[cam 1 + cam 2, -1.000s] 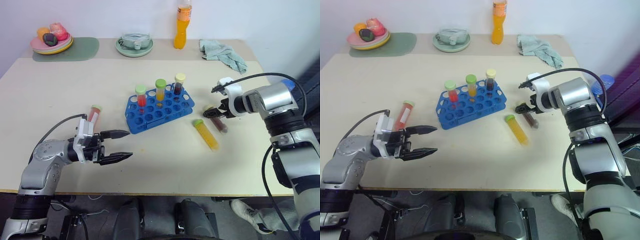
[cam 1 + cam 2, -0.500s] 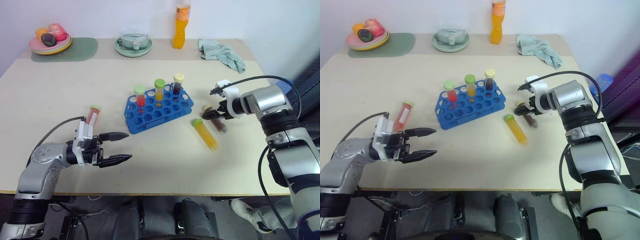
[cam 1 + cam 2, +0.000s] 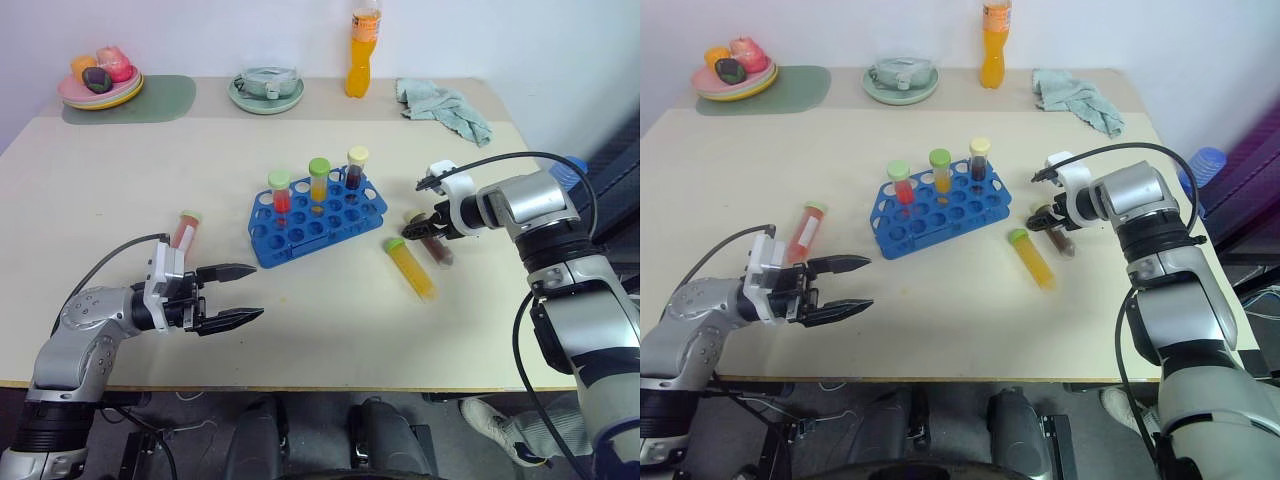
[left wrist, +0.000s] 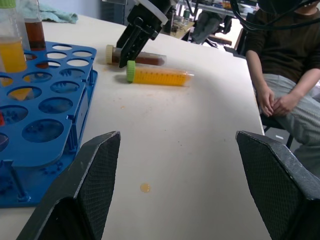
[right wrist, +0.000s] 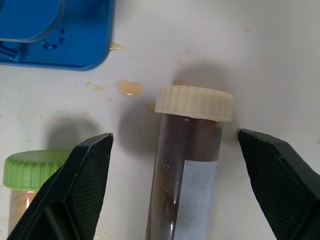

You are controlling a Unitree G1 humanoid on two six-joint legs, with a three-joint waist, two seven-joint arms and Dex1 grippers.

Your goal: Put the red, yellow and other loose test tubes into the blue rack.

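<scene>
Beige table (image 3: pixel 120 170) – dark brown tube (image 5: pixel 187 165), cream ribbed cap, lying flat.

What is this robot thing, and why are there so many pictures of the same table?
It is a robot with two arms, and each arm ends in a gripper with two black fingers. Two pictures come from cameras in its head, looking down at the table. The other two come from small cameras on its wrists, so they look very close up.

On the table stands a blue rack with three tubes already standing in its holes. Three more tubes lie loose: a red one, a yellow one and a dark brown one.

The left gripper is open and holds nothing. The right gripper is open too, with one finger on each side of the brown tube, perhaps about to pick it up.
</scene>
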